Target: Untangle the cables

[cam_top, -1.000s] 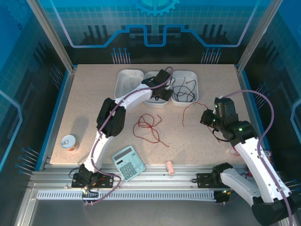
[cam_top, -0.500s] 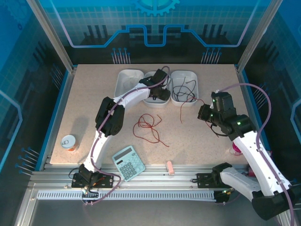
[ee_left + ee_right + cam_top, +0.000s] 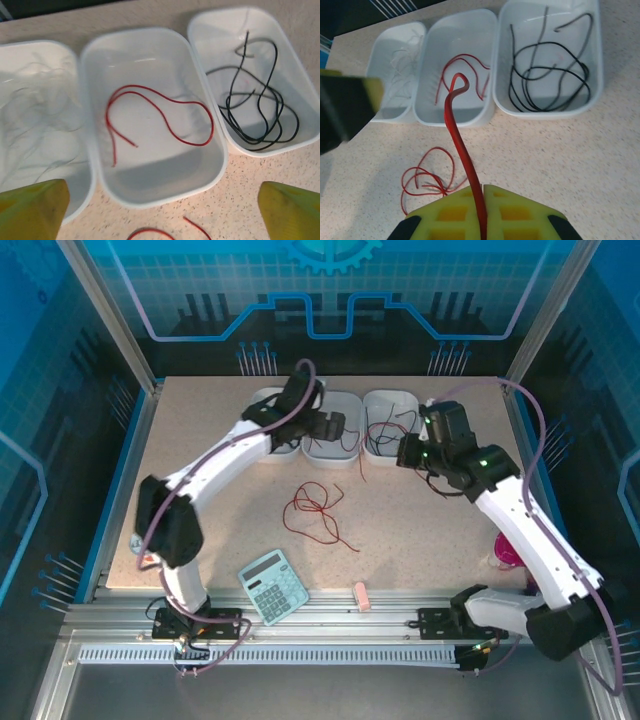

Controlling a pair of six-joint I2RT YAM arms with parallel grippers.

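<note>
On the speckled surface, the middle tray of three white ones serves as landmark. Above its near edge the left claw hangs with yellow fingers spread wide apart, holding nothing. Nearer than the tray and to its right, the right claw is clamped on a red cable whose looped end reaches over the middle tray. Inside that tray lies a loose red strand. Black cables lie in the tray to its right, pale wires in the tray to its left. A red tangle lies on the surface just nearer than the middle tray.
</note>
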